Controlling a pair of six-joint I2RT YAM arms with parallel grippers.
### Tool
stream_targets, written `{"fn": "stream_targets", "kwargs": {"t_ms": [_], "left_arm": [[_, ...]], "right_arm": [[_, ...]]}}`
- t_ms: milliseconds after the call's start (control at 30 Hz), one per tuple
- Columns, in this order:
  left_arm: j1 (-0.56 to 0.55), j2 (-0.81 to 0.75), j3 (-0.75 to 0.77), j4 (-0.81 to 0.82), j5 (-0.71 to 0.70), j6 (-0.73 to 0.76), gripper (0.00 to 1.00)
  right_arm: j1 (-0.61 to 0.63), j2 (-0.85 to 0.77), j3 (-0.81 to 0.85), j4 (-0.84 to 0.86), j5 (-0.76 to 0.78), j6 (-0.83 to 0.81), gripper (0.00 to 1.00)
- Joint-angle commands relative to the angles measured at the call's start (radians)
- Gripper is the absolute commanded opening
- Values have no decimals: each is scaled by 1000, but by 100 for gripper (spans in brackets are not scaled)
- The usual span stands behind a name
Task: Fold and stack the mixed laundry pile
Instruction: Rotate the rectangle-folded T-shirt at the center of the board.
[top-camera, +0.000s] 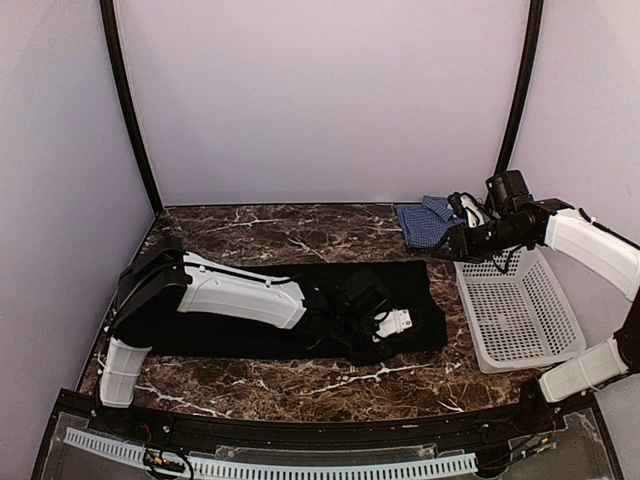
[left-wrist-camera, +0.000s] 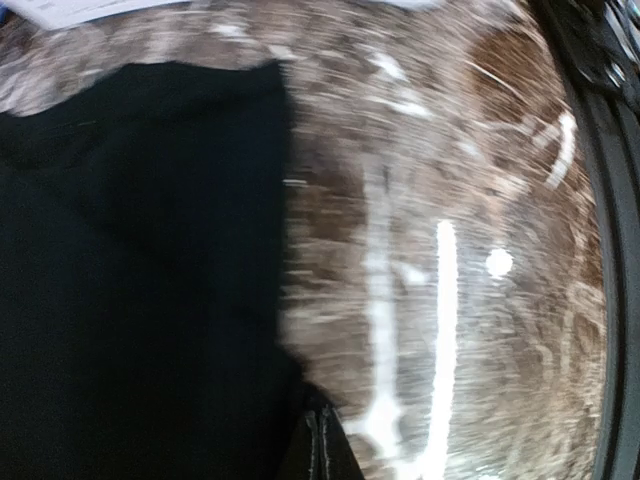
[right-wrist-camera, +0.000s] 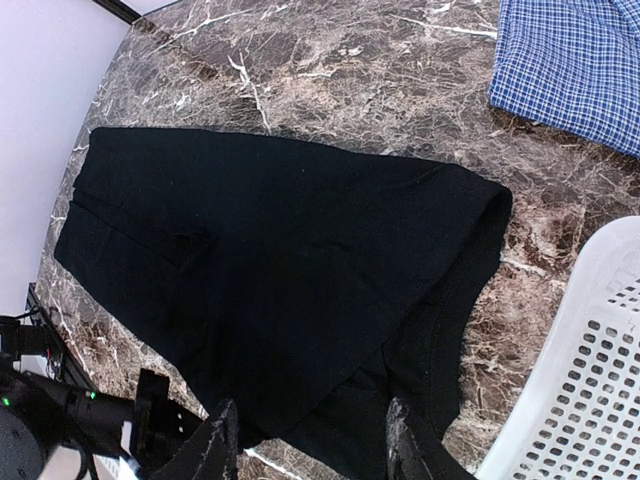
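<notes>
Top external view: my left end effector (top-camera: 380, 330), closed, rests on the black garment (top-camera: 250, 335), long axis running leftward from it along the desk (top-camera: 280, 235); my right end effector (top-camera: 457, 228), open, hovers beside the checked shirt (top-camera: 425, 222).

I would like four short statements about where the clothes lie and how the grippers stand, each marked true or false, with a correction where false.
1. The black garment lies spread out on the table. True.
2. The checked shirt is inside the basket. False: it lies on the table, outside the basket.
3. The right gripper is open and holds nothing. True.
4. The left gripper is wide open. False: it is shut, at the edge of the black garment.
</notes>
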Motion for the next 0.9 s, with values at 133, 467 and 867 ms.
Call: {"fn": "stream_targets", "kwargs": {"t_ms": [133,467,867], "left_arm": [[179,-63,73,-5,85,-52,0],[287,-19,79,36,-20,-84,0],[337,-14,120,-23,-190,-133,38]], "right_arm": [[-5,-7,-16,22,-10,7,47],[-5,4,-39,35,-46,16,46],[36,-5,-86,44,-76,50,45]]}}
